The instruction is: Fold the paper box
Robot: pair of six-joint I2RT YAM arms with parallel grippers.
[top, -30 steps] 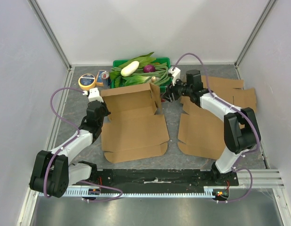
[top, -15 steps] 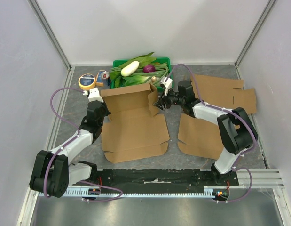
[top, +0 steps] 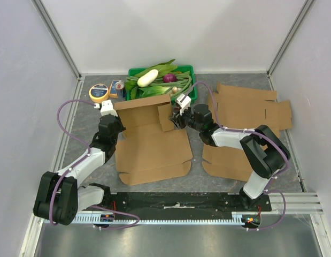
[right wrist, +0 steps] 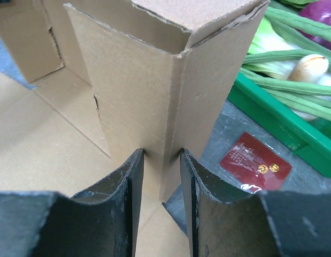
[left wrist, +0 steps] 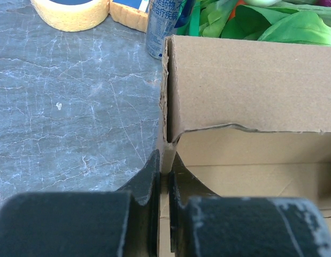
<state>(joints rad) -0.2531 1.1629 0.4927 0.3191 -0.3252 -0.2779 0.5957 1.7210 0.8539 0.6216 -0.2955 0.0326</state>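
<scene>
On a veined grey table (top: 82, 124) sits a creased cardboard box (top: 152, 147).

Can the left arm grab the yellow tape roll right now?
Probably not yet. The left gripper is pinched shut on the paper box at its left wall. The tape roll lies close by with bare table between, so it likely could after letting go.

Grey stone-look table (top: 85, 128) w/ half-folded box (top: 152, 144), flat cardboard blanks (top: 245, 107) rt, veg crate (top: 192, 77), tape roll (top: 98, 92), can (top: 120, 88) at back.
</scene>
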